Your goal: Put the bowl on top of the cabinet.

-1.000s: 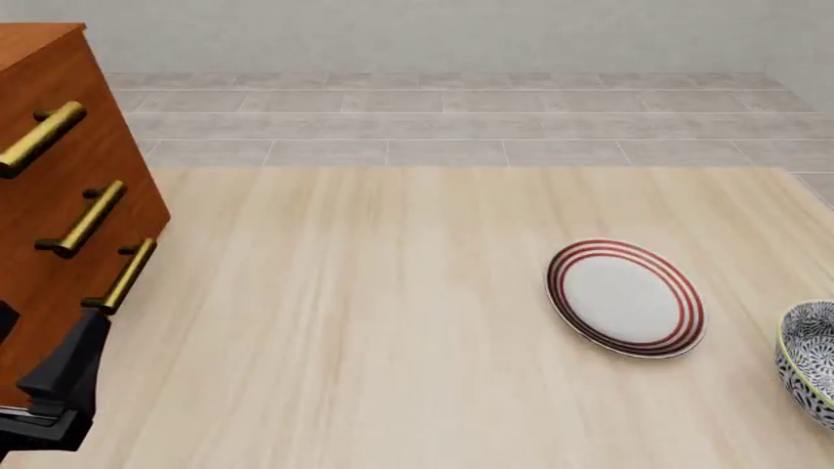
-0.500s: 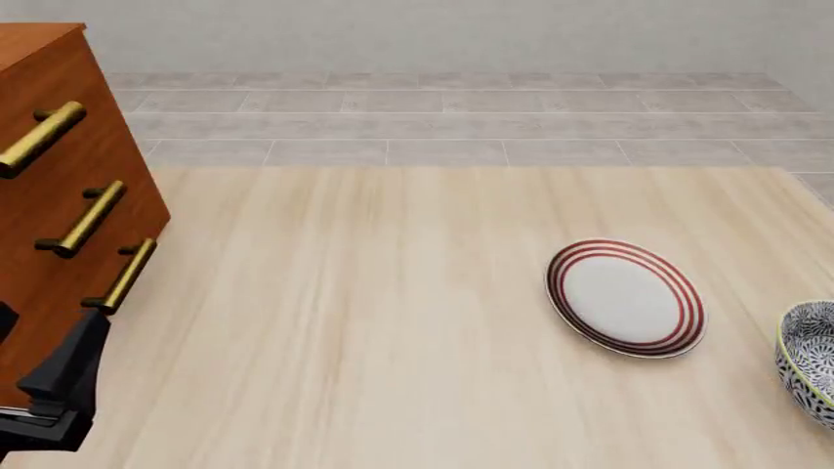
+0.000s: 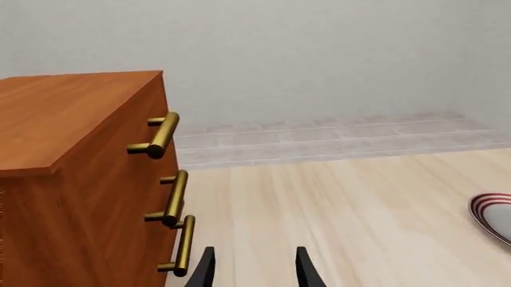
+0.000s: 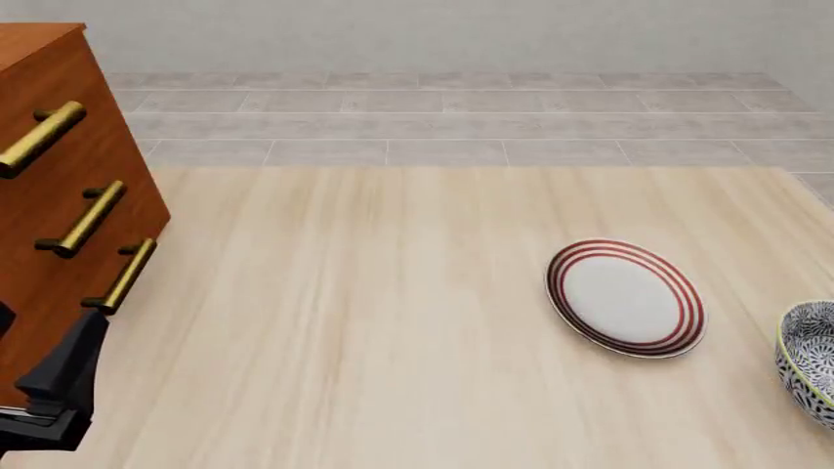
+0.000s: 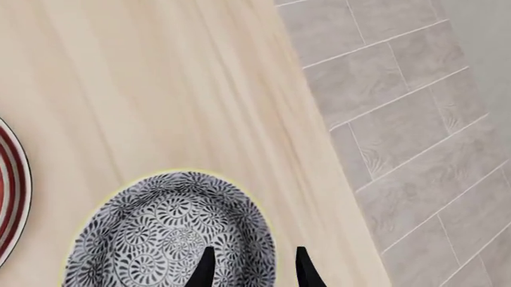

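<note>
Bright, even, diffuse light with no visible source, renders sharp edge to edge, no blur or glare, only faint soft shading under the plate (image 4: 626, 297), bright sheen on the cabinet (image 3: 72, 179) handles, no lens distortion.

Cabinet (image 4: 59, 195): reddish-brown wood with fine grain and a smooth satin finish; its bar handles (image 4: 89, 219) look like polished brass-gold metal. Tabletop (image 4: 365, 322): pale wood, streaked grain, matt. Bowl (image 5: 172, 233): smooth glazed ceramic, densely printed in black and white. Plate (image 4: 626, 297): white ceramic with red rings, lightly glossy. Floor (image 4: 456, 117): grey matt tiles.
</note>
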Robot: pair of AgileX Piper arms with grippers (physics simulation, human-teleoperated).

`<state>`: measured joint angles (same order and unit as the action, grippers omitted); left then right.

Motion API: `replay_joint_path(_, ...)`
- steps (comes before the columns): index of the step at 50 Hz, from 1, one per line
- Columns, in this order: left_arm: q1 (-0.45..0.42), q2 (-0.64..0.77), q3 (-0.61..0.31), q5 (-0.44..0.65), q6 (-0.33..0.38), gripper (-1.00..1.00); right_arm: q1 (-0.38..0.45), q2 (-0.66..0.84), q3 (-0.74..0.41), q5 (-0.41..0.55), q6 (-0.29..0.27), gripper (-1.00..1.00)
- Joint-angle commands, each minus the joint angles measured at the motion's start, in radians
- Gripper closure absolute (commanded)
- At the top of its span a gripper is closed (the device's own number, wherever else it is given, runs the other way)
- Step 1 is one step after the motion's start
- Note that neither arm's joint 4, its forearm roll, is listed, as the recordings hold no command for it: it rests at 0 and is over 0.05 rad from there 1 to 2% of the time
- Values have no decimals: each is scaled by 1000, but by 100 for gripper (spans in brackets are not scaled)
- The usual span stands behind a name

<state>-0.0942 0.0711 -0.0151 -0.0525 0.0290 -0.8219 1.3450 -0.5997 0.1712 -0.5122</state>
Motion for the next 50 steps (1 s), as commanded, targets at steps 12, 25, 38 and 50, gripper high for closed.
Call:
replay_joint_path(12,0,-9,-6,14,9,-100,-20,109,2,-66,0,-100)
replay_joint_path(25,-2,-13,-8,20,12,-100,-25,170,4,-104,2,-100)
replay_joint_path(38,-4,-14,-8,22,13,-100,-20,216,19,-143,4,-100)
replay_joint_path(50,-3,-22,-36,58,12,-100,-12,260,37,-179,2,-100)
